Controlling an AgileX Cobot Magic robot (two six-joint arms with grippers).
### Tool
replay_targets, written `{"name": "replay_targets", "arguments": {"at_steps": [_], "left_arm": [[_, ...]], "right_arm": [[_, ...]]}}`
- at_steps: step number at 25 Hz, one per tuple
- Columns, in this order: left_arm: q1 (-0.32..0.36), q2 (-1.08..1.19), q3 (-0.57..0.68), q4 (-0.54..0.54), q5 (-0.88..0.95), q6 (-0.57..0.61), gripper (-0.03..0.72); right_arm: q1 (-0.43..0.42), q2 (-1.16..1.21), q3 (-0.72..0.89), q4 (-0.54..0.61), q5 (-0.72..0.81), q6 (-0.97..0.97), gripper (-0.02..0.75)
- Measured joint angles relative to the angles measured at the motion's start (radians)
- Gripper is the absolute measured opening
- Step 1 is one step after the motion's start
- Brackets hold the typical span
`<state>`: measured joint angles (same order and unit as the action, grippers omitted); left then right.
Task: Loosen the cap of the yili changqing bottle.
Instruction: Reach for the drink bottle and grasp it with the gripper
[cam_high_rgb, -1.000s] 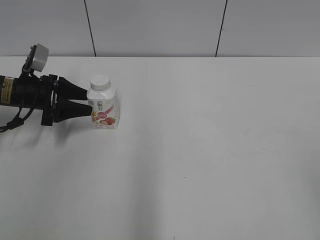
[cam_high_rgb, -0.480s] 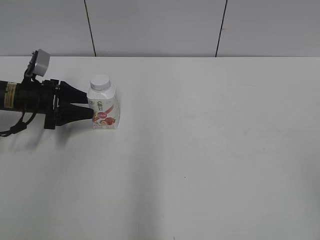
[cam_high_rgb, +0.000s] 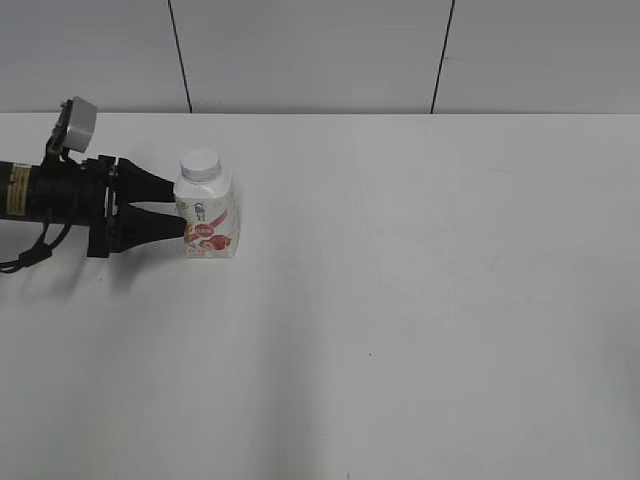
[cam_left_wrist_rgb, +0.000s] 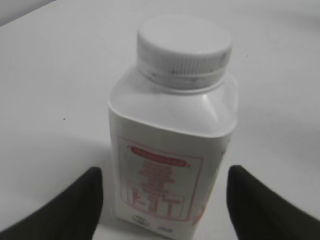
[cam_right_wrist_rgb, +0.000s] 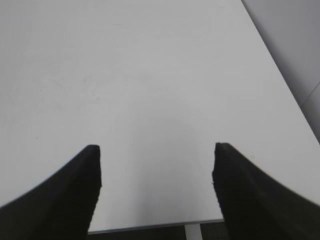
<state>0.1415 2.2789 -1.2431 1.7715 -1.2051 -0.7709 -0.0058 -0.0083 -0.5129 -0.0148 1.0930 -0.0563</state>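
The yili changqing bottle (cam_high_rgb: 208, 222) stands upright on the white table at the left, white with a pink-red fruit label; it fills the left wrist view (cam_left_wrist_rgb: 172, 150). Its white screw cap (cam_high_rgb: 200, 164) sits on the neck and also shows in the left wrist view (cam_left_wrist_rgb: 184, 47). My left gripper (cam_high_rgb: 178, 212) reaches in from the left at the bottle's body. Its black fingers (cam_left_wrist_rgb: 162, 200) are open, one on each side of the bottle's lower body, with a gap to each side. My right gripper (cam_right_wrist_rgb: 157, 165) is open and empty over bare table; it is out of the exterior view.
The white table (cam_high_rgb: 420, 300) stretches to the right and front. A grey panelled wall (cam_high_rgb: 320, 55) stands behind its far edge. The right wrist view shows the table's edge (cam_right_wrist_rgb: 155, 226) and a white leg below it.
The left arm has shifted slightly: it moved a little right toward the bottle, then settled with its fingertips at the bottle's side. The bottle has hardly moved.
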Motion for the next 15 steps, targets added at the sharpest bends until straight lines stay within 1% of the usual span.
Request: {"name": "replay_targets", "arguments": {"at_steps": [4, 5, 8, 15], "left_arm": [[0.001, 0.000, 0.000, 0.000, 0.000, 0.001, 0.639], [0.001, 0.000, 0.000, 0.000, 0.000, 0.004, 0.655], [0.001, 0.017, -0.001, -0.009, -0.003, 0.012, 0.668], [-0.006, 0.061, -0.030, -0.023, 0.000, 0.026, 0.666]], "right_arm": [[0.000, 0.000, 0.000, 0.000, 0.000, 0.000, 0.552], [0.000, 0.000, 0.000, 0.000, 0.000, 0.000, 0.552], [0.000, 0.000, 0.000, 0.000, -0.001, 0.000, 0.552], [0.000, 0.000, 0.000, 0.000, -0.001, 0.000, 0.552]]}}
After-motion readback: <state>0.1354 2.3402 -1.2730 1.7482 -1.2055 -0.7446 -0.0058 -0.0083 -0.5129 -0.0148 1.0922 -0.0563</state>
